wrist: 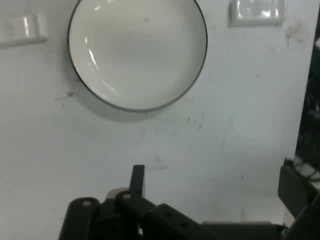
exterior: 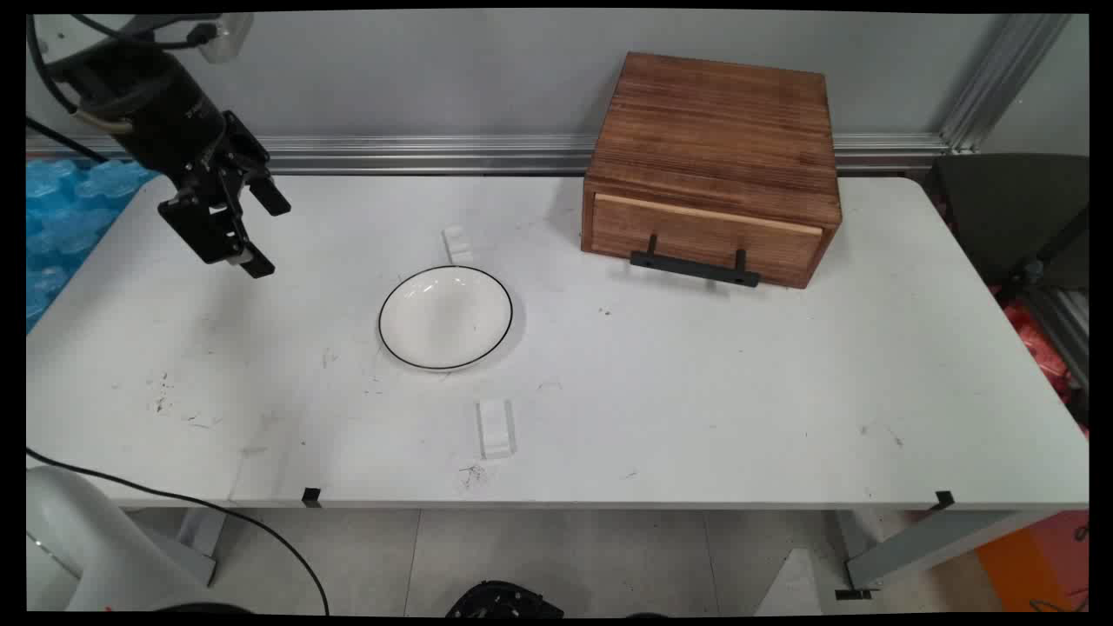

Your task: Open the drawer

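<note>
My black gripper (exterior: 266, 235) hangs above the table's far left part, open, with nothing between its fingers. Nearest to it is a white plate with a thin black rim (exterior: 445, 316), lying empty on the table to its right. In the hand view the plate (wrist: 137, 52) fills the top, well beyond the gripper (wrist: 215, 185), whose two fingers stand far apart over bare table. A small white block (exterior: 456, 244) lies just behind the plate, and another white block (exterior: 496, 428) lies in front of it. Both blocks show in the hand view, one (wrist: 22, 27) at the left and one (wrist: 257, 11) at the top right.
A wooden drawer box (exterior: 713, 165) with a black handle (exterior: 696, 265) stands at the back right, its drawer shut. Blue wrapping (exterior: 69, 209) lies beyond the table's left edge. A dark chair (exterior: 1013, 213) stands off the right end.
</note>
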Robot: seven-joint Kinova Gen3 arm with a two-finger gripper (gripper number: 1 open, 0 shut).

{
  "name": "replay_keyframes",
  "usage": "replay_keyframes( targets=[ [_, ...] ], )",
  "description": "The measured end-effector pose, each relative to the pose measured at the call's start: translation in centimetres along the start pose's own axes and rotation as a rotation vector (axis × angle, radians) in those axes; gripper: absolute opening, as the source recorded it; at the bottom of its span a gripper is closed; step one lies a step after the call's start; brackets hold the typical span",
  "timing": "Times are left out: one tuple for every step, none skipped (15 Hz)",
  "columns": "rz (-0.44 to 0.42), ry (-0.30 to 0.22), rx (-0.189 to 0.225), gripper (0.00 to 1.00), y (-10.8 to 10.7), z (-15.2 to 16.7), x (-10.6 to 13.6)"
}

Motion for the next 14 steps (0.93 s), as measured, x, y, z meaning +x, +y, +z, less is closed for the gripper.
replay_keyframes(
  targets=[
    [-0.017, 0.012, -0.002, 1.00, 0.0, 0.2, 0.3],
    [-0.032, 0.027, -0.002, 1.00, 0.0, 0.4, 0.7],
    [-0.047, 0.045, -0.004, 1.00, 0.0, 0.7, 1.3],
    [-0.054, 0.058, -0.006, 1.00, 0.0, 1.0, 1.8],
    [-0.063, 0.074, -0.009, 1.00, 0.0, 1.4, 2.6],
    [-0.069, 0.095, -0.012, 1.00, 0.0, 2.0, 3.8],
    [-0.072, 0.112, -0.013, 1.00, 0.0, 2.4, 4.7],
    [-0.071, 0.131, -0.013, 1.00, 0.0, 3.0, 6.1],
    [-0.067, 0.147, -0.012, 1.00, -0.1, 3.6, 7.4],
    [-0.061, 0.169, -0.010, 1.00, -0.2, 4.4, 9.2],
    [-0.056, 0.181, -0.009, 1.00, -0.2, 4.9, 10.3],
    [-0.046, 0.199, -0.006, 1.00, -0.3, 5.7, 12.0],
    [-0.034, 0.216, -0.003, 1.00, -0.4, 6.5, 13.6],
    [-0.024, 0.228, 0.000, 1.00, -0.5, 7.3, 14.9]
  ],
)
